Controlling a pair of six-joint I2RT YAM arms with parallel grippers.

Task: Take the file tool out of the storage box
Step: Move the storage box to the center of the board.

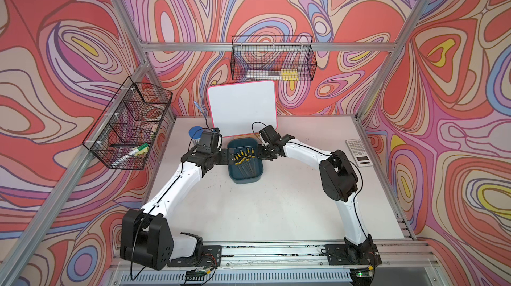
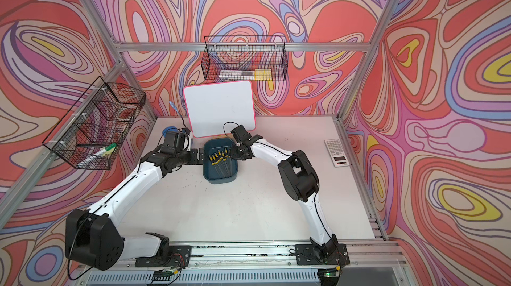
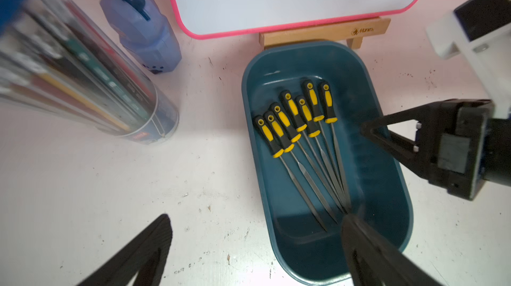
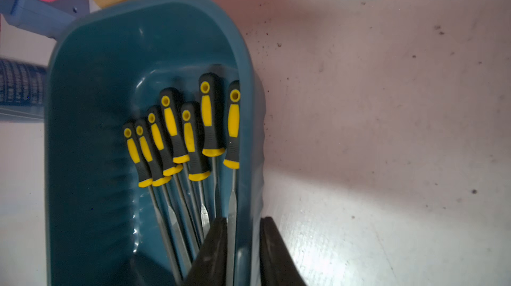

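The storage box (image 1: 244, 181) (image 2: 219, 179) is a dark teal tub in the middle of the table. Several file tools (image 1: 243, 156) (image 3: 293, 116) (image 4: 188, 138) with black and yellow handles lie fanned inside it. My left gripper (image 1: 224, 157) (image 3: 257, 218) is wide open at the box's left side, one finger over the table and one over the box. My right gripper (image 1: 261, 154) (image 4: 243, 221) is narrowly open and straddles the box's right wall (image 4: 249, 132). Its inner finger sits beside the blade of the file nearest that wall (image 4: 233, 121), with nothing clamped.
A pink-rimmed whiteboard (image 1: 242, 107) on a wooden easel (image 3: 323, 33) stands just behind the box. A clear tube of pens (image 3: 83, 77) and a blue device (image 3: 141, 30) stand behind my left gripper. A calculator (image 1: 358, 152) lies far right. Wire baskets (image 1: 130, 124) (image 1: 272, 59) hang on the walls.
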